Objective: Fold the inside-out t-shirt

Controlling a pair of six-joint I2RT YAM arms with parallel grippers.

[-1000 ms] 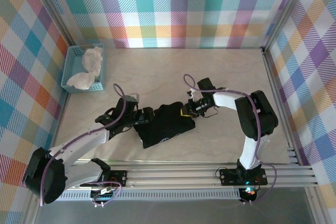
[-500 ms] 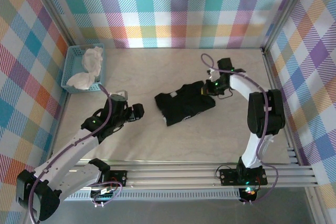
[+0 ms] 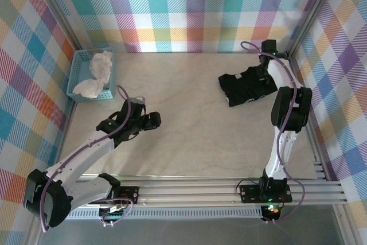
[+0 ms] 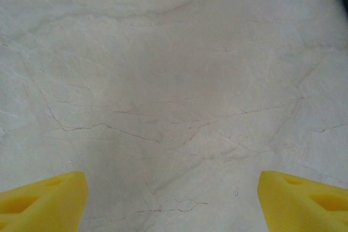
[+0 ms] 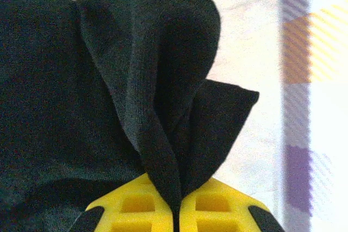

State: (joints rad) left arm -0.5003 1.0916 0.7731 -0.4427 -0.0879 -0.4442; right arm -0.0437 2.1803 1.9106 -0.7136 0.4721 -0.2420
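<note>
The black t-shirt [image 3: 243,87] lies bunched at the far right of the table, near the right wall. My right gripper [image 3: 262,74] is shut on its edge, and in the right wrist view a fold of black cloth [image 5: 157,101] rises from between the pressed yellow fingers [image 5: 217,207]. My left gripper [image 3: 150,122] hovers over bare table at the left, well away from the shirt. Its yellow fingertips [image 4: 46,199] stand wide apart with nothing between them.
A light-blue basket [image 3: 77,76] holding white cloth [image 3: 98,73] sits at the far left corner. The plaid right wall [image 3: 327,78] stands close behind the right gripper. Pale marbled tabletop [image 3: 189,136] stretches between the arms.
The right gripper has dragged the t-shirt from the table's middle to the far right. The left gripper stayed open and barely moved.
</note>
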